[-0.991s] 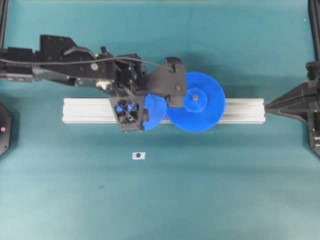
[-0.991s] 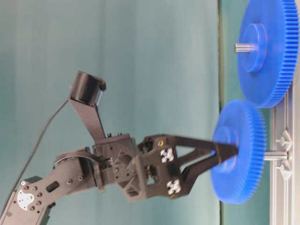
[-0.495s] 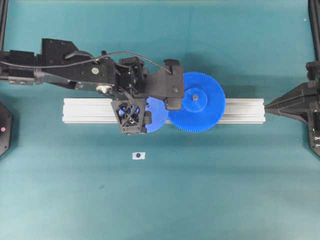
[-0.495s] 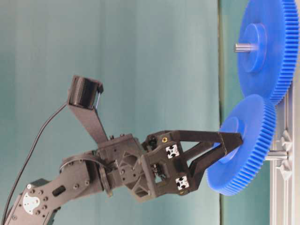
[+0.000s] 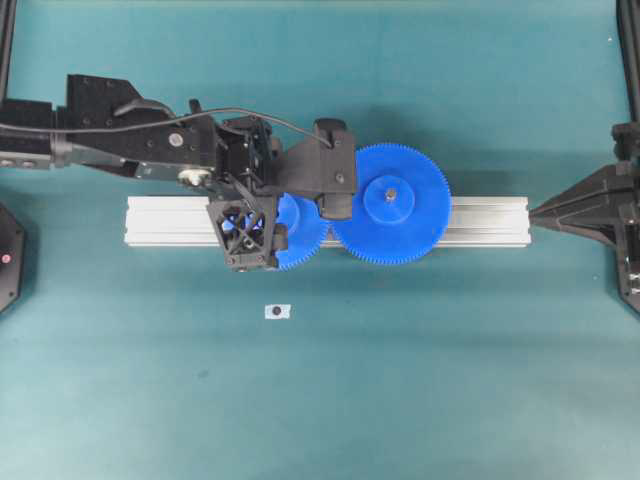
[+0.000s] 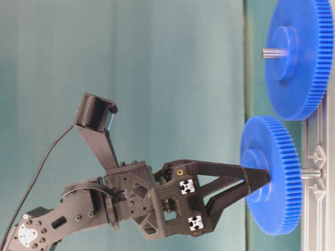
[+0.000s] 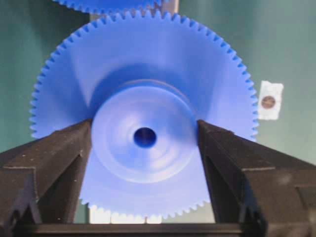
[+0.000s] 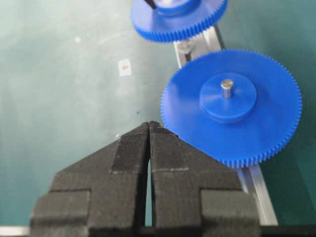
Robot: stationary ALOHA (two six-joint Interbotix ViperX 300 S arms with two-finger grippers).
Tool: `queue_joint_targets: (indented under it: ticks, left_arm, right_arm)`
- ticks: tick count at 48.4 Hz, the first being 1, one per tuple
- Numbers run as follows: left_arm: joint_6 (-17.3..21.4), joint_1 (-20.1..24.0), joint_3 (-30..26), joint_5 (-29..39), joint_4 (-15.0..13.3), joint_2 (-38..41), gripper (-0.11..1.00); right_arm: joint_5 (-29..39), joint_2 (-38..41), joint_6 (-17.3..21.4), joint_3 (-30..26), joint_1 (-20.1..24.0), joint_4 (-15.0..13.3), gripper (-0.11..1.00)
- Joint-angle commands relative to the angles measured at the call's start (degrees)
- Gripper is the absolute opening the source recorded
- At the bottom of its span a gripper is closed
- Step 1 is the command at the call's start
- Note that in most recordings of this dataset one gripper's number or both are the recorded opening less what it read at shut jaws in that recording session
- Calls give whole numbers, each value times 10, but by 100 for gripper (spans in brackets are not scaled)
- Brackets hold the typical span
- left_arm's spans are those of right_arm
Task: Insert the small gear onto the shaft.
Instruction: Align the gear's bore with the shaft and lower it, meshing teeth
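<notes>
While the teal surface (image 5: 400, 380) carries it all, the biggest item on it is the aluminium rail (image 5: 480, 220), lying left-to-right across the middle. Left arm (image 5: 130, 145) reaches in from the left over the rail. Large gear (image 5: 392, 204) sits on the rail, seated on its own pin (image 8: 226, 85). Small gear (image 7: 144, 113) is just left of it, teeth near or meeting the large gear's rim; can't tell if they mesh. Left fingers (image 7: 54, 158) are spread wide and clamped on the small gear's raised hub, one each side. Table-level view: small gear is held face-on to the rail, with the shaft (image 6: 310, 173) showing between gear and rail. Can't tell whether the shaft is in the bore. Right fingers (image 8: 132, 148) are pressed together, holding nothing, parked at the right, well apart from the gears. Small white tag (image 5: 278, 311) lies on the surface below the rail.
</notes>
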Motion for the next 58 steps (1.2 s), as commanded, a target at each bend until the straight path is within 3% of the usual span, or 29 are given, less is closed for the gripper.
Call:
queue_joint_targets:
  ticks: [1,35,49,58]
  left_arm:
    - [1,-2,-11,-5,2,-7,74]
    - [6,1,-30,-14,2,4,74]
    - [7,0,-40,-20,2,6,87]
    - [7,0,-41,-18,2,3,87]
  right_arm:
    - [-5,3,5,-6,-1,1,1]
    - [-5,3,5,-6,-1,2,1]
    - [-5,3,5,-6,-1,1,1]
    - [-5,4,7,-6,-1,2,1]
